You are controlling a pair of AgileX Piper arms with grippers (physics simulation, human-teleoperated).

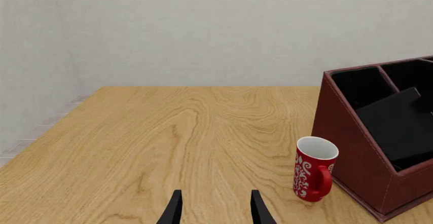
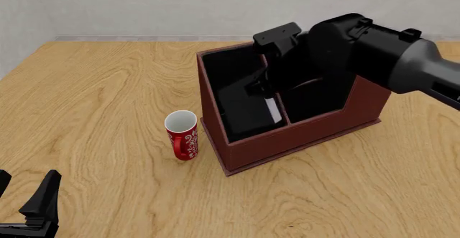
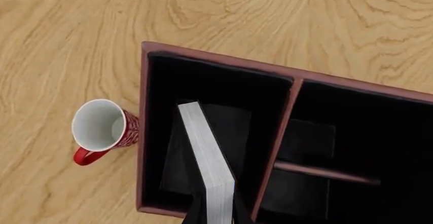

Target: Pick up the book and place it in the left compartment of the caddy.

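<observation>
We see the book [image 3: 206,165] standing on edge inside the left compartment [image 3: 216,87] of the caddy [image 2: 287,138], its long axis running along the compartment's depth, from the near wall toward the far wall, and leaning off the vertical. Its page edge faces upward, a pale grey-white band of fine lines, flanked by plain black covers that nearly merge with the black lining. The right gripper [image 3: 215,211] holds it: in the right wrist view dark fingers [image 3: 196,211] press against both covers at the book's near end.

In the front view we find only a thin white sliver of the book [image 2: 272,110] below the bulky black right arm [image 2: 359,49], which hangs over the caddy and hides part of the compartment. The left wrist view shows what the others do not, the book's broad black cover [image 1: 399,125] as a tilted slab rising from the caddy's sloped side.

Just left of the caddy stands a red mug [image 2: 182,135] with a white pattern and white interior, upright on the wooden table [image 2: 93,98], close to the caddy wall but apart from it in the front view.

The left gripper [image 1: 214,209] sits low at the near left of the table, well apart from everything, its two fingers spread wide with nothing between them.
</observation>
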